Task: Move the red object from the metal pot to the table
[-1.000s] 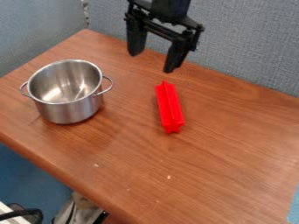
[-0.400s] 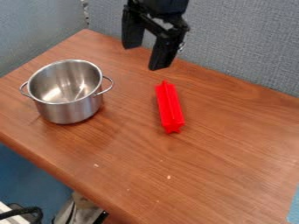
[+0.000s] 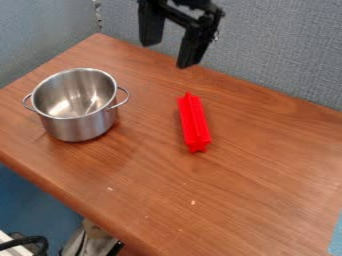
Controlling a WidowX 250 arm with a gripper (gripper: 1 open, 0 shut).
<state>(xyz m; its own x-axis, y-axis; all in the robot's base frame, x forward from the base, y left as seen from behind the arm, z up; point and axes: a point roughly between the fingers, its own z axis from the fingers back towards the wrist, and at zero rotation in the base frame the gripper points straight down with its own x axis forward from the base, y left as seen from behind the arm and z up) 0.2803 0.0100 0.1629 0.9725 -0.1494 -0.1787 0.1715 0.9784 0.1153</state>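
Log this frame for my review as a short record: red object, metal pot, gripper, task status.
red object: red bar lying on the wooden table, to the right of the pot in the picture
metal pot: silver pot, upright on the table, no lid, nothing visible inside
gripper: open gripper, raised near the table's far edge, holding nothing
task status: looks done; the bar is out of the pot and on the table

We saw the top of the gripper (image 3: 173, 46) cut off by the upper edge; the cables (image 3: 23, 243) ran out of view at lower left.
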